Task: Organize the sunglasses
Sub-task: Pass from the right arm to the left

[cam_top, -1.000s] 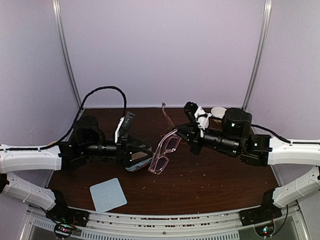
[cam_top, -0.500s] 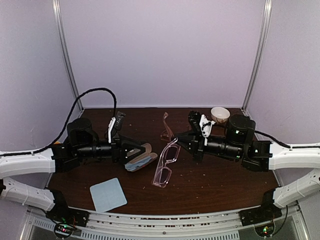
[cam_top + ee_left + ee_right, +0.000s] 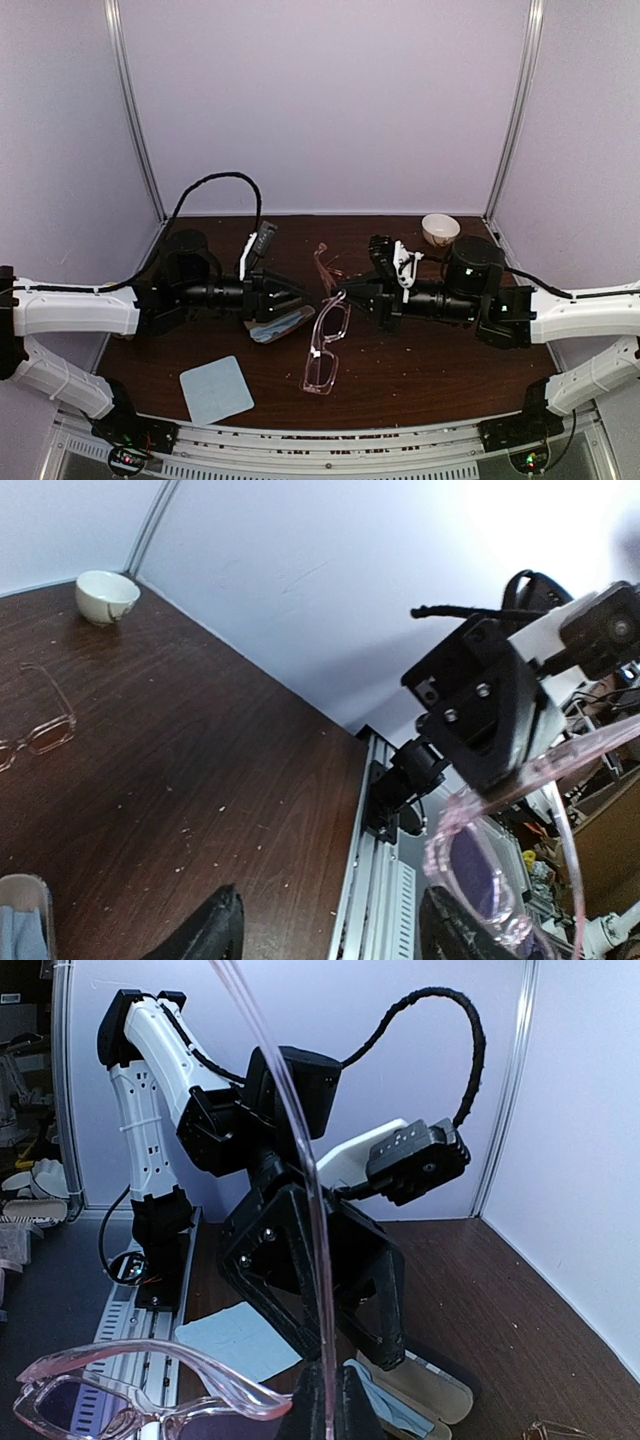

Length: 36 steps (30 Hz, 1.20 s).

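Note:
My right gripper (image 3: pixel 345 293) is shut on one temple arm of a pair of pink clear-framed sunglasses (image 3: pixel 323 348). The pair hangs tilted above the table's middle. In the right wrist view the arm (image 3: pixel 300 1160) runs up from the shut fingertips (image 3: pixel 325 1405), with the lens front (image 3: pixel 130 1390) at lower left. My left gripper (image 3: pixel 297 298) is open and empty, facing the right gripper, just above an open case (image 3: pixel 276 326). Its fingers (image 3: pixel 210 930) show in the left wrist view, with the held pair (image 3: pixel 480 870) to the right. A second thin-framed pair (image 3: pixel 322 262) lies on the table at the back.
A small white bowl (image 3: pixel 440 229) stands at the back right, also in the left wrist view (image 3: pixel 107 595). A light blue cloth (image 3: pixel 215 389) lies near the front left. The open case holds a blue cloth lining (image 3: pixel 400 1400). Crumbs dot the dark wooden table (image 3: pixel 430 360).
My right gripper has moved left and lower with the sunglasses, whose lens front swung toward the table's front. My left gripper has moved right, closer to the right gripper.

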Motion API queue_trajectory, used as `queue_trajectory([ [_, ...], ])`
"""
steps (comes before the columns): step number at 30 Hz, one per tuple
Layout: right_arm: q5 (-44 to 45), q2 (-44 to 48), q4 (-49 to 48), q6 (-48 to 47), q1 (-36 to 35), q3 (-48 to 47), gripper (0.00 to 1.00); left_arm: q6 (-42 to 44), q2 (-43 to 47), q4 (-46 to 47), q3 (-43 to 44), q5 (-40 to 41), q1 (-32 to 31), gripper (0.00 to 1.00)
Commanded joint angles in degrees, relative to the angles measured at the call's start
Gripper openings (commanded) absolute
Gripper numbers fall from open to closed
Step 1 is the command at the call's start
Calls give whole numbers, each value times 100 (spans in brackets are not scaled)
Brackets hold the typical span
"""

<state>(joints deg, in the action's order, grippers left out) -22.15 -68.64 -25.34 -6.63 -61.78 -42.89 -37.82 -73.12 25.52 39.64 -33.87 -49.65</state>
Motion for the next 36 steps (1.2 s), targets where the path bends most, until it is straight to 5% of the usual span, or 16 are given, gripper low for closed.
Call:
queue_trajectory([
  [1, 56, -84, -233, -211, -76, -86, 0, -322, -27, 937, 167, -601, 25, 64],
  [14, 249, -360, -366, -751, -113, -451, 0, -1085, -730, 1951, 231, -1265, 18, 55],
  [36, 727, -419, -595, -1174, -127, -417, 0, -2200, -1311, 3614, 185, -1907, 28, 0],
])
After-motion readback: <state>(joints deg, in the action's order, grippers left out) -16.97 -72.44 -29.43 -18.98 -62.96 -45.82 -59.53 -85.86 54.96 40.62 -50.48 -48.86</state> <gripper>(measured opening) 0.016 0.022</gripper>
